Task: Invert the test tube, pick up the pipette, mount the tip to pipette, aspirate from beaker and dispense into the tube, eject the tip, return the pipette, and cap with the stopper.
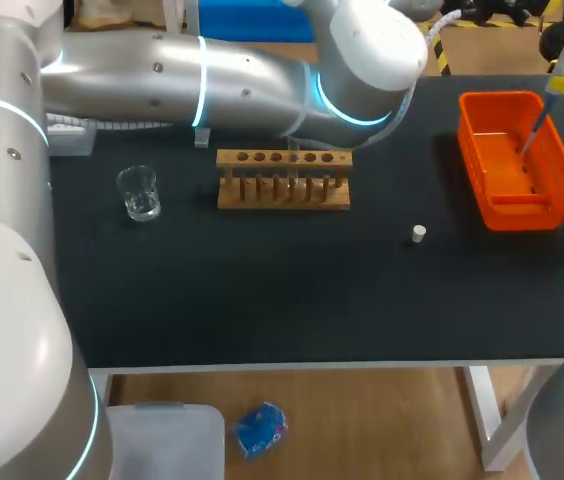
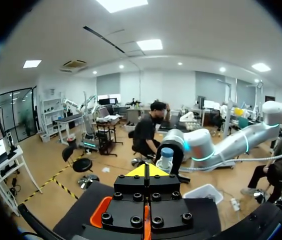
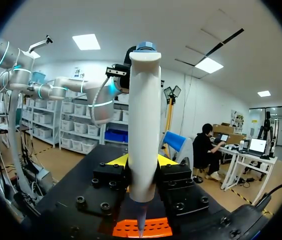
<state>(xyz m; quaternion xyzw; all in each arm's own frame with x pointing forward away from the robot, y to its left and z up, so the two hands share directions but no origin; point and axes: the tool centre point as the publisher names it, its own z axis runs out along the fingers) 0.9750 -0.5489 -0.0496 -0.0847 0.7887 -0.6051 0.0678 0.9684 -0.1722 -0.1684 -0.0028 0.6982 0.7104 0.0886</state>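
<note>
My right gripper is shut on the white pipette, which stands upright between its yellow tips. In the head view the pipette hangs at the far right, its thin lower end over the orange bin. My left gripper is shut with nothing between its fingers, just behind the pipette's blue-capped top; the head view shows it only in part. The wooden tube rack stands mid-table. A clear beaker sits to its left. The small white stopper lies to the rack's right.
My left arm stretches across the back of the table, above and behind the rack. The orange bin lies directly under the pipette. The black tabletop in front of the rack is bare.
</note>
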